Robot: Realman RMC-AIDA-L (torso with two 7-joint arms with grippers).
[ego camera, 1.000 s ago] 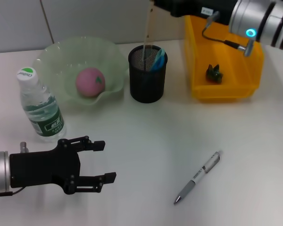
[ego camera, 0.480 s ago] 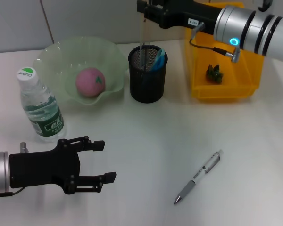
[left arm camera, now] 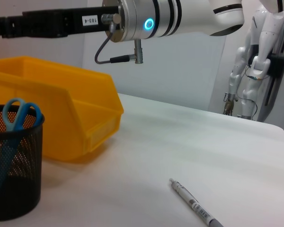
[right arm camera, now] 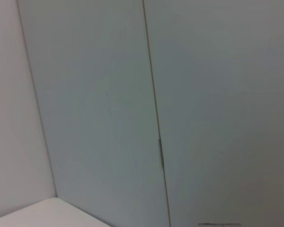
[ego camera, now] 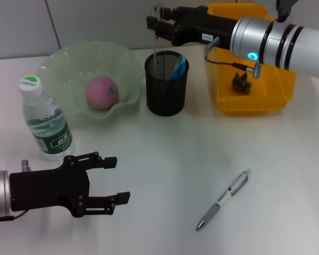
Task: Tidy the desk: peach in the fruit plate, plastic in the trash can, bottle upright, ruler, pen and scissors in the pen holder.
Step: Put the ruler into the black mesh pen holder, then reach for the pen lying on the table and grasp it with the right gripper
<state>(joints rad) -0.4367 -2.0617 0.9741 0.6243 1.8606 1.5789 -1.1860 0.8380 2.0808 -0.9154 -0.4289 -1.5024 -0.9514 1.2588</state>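
White desk (ego camera: 165,159) | right hand (ego camera: 155,24) over pen holder (ego camera: 166,83), grip unclear | left hand (ego camera: 112,180) spread

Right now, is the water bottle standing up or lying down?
Standing up. In the head view the bottle rests on its base on the table, green-topped cap pointing upward, beside the fruit plate.

Pink peach (ego camera: 101,92) in green plate (ego camera: 61,66), ten o'clock. Bottle (ego camera: 44,119) upright, nine o'clock. Scissors (ego camera: 178,66), ruler (ego camera: 156,58) in black mesh holder (ego camera: 165,90), twelve o'clock. Pen (ego camera: 223,200) flat, four o'clock. Dark scrap (ego camera: 241,83) in yellow bin (ego camera: 252,103), two o'clock.
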